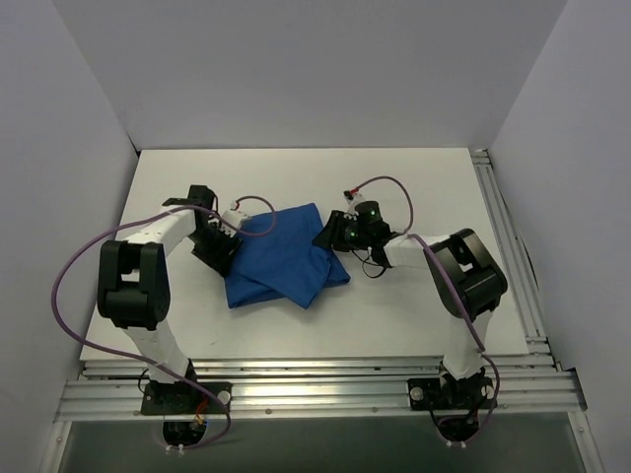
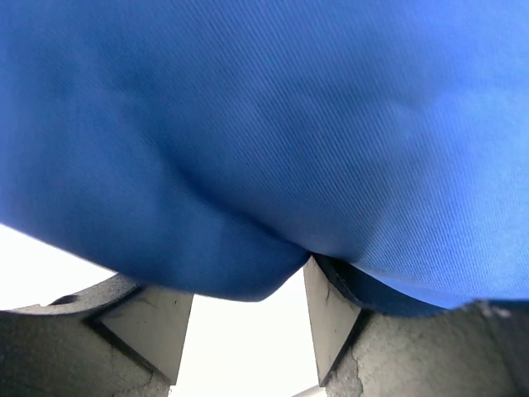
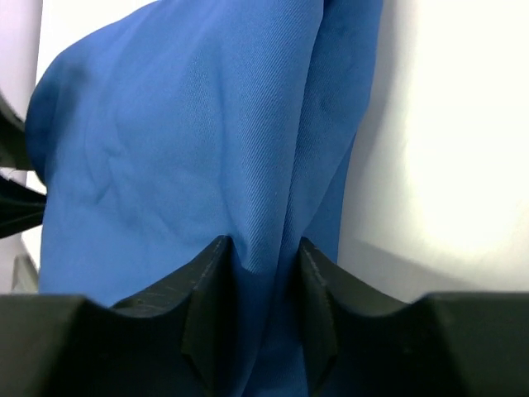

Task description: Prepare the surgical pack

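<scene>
The drape [image 1: 281,256] lies folded in the middle of the table [image 1: 394,325], between the arms. The left fingers [image 2: 153,331] are at its 9 o'clock edge and the right fingers [image 3: 207,306] at its 3 o'clock edge, equally near. The left fingers stand apart and hold nothing, with a cloth bulge at their tips toward 12. The right fingers are around a ridge running 12 to 6, touching both its sides. Anything under the cloth is hidden, and I can't tell how firm any pinch is.

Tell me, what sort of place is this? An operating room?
Probably a robot test cell, not a hospital: plain white walls box in a white table, two robot arms stand bolted to a metal rail at its near edge, with a blue cloth parcel between them.
</scene>
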Action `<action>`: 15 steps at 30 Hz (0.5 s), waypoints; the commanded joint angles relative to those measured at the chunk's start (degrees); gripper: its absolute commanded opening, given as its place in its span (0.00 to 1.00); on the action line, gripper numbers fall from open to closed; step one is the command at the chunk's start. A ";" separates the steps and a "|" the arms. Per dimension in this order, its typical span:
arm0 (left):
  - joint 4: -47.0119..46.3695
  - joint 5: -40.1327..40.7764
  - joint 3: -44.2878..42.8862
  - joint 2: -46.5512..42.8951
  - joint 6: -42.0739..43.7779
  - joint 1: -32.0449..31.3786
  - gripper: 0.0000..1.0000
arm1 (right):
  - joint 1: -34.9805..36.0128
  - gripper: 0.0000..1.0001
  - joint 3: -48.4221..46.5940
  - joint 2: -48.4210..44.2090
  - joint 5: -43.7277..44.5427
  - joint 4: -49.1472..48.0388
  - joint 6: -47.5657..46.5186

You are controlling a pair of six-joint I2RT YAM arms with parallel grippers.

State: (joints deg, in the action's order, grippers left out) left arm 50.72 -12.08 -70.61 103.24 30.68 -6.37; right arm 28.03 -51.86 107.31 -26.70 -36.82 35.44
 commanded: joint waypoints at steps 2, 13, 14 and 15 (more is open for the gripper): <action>-7.58 -0.22 -4.62 0.30 2.89 1.01 0.63 | -1.49 0.38 -8.50 3.78 3.41 4.10 -3.18; 8.78 -9.55 -4.98 -19.38 13.19 -2.06 0.80 | -1.75 1.00 -12.92 -11.74 24.11 26.43 -16.97; 8.87 -9.46 -5.06 -20.26 12.92 -3.46 0.80 | -1.75 1.00 -12.83 -13.51 26.24 28.88 -17.24; 8.70 -8.41 -4.72 -22.10 12.57 -5.13 0.81 | -1.49 1.00 -12.57 -15.44 29.39 30.04 -17.42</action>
State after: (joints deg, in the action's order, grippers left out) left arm 55.90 -17.76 -73.01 85.69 41.69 -7.70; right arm 26.33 -62.13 100.73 -9.39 -14.04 22.28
